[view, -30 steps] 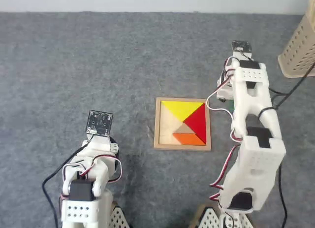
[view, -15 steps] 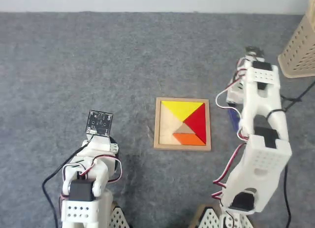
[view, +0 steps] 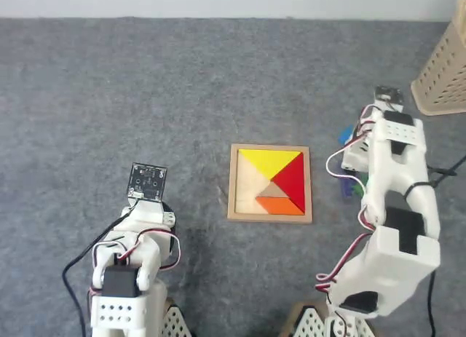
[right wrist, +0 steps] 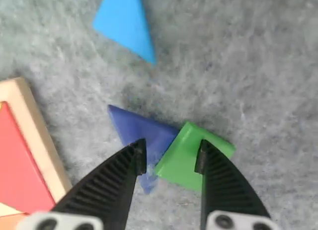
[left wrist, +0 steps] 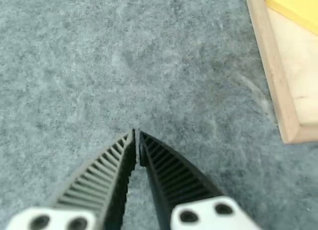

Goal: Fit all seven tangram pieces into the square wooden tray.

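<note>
Hovering above the green piece (right wrist: pixel 182 162), right tool (right wrist: pixel 170 149) spread; left tool (left wrist: pixel 136 136) closed.

Grey felt mat (view: pixel 145 82) covers table; beige slotted basket (view: pixel 445 64) at far right edge.

High view: the right arm (view: pixel 393 177) covers most of the dark blue triangle (view: pixel 349 188) and the light blue triangle (view: pixel 344 137), leaving slivers at its side. Left wrist view: the wooden tray (left wrist: pixel 276 101) is cut off at the picture's edge, one corner visible. The slatted basket (view: pixel 444 68) is cropped likewise.
</note>
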Controlling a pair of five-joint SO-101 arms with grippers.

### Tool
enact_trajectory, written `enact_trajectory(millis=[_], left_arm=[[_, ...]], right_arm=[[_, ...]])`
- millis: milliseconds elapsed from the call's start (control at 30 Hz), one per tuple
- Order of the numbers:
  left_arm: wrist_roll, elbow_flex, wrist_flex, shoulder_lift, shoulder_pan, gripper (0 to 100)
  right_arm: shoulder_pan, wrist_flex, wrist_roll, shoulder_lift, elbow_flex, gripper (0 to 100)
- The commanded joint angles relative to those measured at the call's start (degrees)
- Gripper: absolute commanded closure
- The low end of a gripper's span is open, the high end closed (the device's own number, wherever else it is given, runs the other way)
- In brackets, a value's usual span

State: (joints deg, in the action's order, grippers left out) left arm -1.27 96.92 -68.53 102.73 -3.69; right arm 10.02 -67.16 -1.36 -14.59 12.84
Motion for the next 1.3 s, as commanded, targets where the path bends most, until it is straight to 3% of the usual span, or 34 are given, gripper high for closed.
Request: enact_trajectory(millis=[0, 567, 900, 1267], left_arm=[[0.53, -0.31, -0.26, 0.18, -0.26, 99], [0.53, -0.31, -0.26, 0.18, -0.26, 99], [0.53, -0.31, -0.26, 0.18, -0.26, 99], [0.53, -0.31, -0.26, 0.18, -0.26, 99]], right_arm=[[3.38, 0.66, -0.70, 0.48, 0.35, 83.1], [6.20, 2.15, 2.37, 16.13, 11.08, 79.4], [9.45, 7.34, 5.10, 10.42, 14.95, 79.3], [8.75, 5.41, 4.57, 1.27, 9.67, 79.6]])
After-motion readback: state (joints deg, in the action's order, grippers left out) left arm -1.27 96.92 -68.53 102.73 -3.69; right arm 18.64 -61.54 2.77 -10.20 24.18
